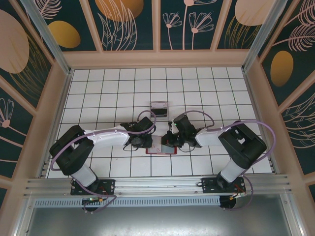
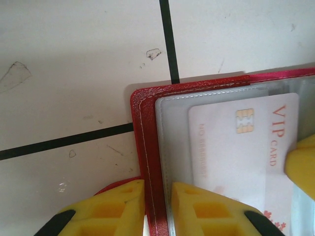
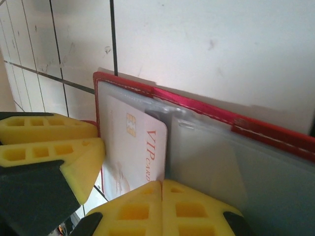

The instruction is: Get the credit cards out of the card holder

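The left gripper (image 2: 157, 209) is part open astride the wallet's red edge. The right gripper (image 3: 162, 196) is squeezed together at the long side of the card (image 3: 135, 147). The card lies crosswise to it, inside the wallet.

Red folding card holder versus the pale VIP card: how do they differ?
The red folding card holder is stitched and plain; the pale VIP card is smooth, printed, with a gold chip. The holder is larger and lies open; the card sits tucked in its clear sleeve. Both are flat, round-cornered.
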{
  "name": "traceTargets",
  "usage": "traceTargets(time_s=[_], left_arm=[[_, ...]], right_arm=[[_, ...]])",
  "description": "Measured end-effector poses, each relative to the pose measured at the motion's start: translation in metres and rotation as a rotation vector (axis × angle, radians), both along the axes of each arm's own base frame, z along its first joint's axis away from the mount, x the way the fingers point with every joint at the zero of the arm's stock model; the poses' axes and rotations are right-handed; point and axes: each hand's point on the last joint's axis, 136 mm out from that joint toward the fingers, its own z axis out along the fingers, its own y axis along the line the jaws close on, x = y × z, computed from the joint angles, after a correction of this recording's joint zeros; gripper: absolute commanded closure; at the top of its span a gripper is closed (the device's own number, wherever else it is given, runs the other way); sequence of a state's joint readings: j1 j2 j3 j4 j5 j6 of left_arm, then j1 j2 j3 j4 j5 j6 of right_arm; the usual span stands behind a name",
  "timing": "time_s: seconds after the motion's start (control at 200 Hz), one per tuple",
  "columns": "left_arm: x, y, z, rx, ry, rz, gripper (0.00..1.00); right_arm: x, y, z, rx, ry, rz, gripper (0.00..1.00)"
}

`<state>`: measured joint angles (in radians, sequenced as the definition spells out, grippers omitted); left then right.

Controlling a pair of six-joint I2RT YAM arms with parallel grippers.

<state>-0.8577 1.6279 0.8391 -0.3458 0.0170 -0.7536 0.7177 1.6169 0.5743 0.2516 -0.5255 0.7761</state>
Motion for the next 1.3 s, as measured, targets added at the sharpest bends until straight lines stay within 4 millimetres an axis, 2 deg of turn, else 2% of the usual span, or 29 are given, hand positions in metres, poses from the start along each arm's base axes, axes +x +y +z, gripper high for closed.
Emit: traceTargets(time_s=[0.34,0.4,0.611,1.006,1.091,1.301], left_arm=[[0.000,0.000,0.000,0.000,0.000,0.000,0.77],[0.000,0.000,0.000,0.000,0.000,0.000,0.77],[0.000,0.000,0.000,0.000,0.000,0.000,0.77],[0.000,0.000,0.000,0.000,0.000,0.000,0.77],[0.000,0.000,0.000,0.000,0.000,0.000,0.77],[0.000,0.000,0.000,0.000,0.000,0.000,0.77]], right_arm=[[0.001,-0.017,0.007,0.010,-0.005,-0.038,1.00],[0.001,-0.019,0.008,0.014,-0.008,-0.040,0.91],[-0.001,-0.015,0.008,0.040,0.006,-0.022,0.81],[-0.002,-0.005,0.003,0.090,0.028,0.008,0.79],[-0.002,-0.004,0.003,0.094,0.030,0.012,0.80],[-0.003,-0.003,-0.001,0.097,0.042,0.019,0.96]])
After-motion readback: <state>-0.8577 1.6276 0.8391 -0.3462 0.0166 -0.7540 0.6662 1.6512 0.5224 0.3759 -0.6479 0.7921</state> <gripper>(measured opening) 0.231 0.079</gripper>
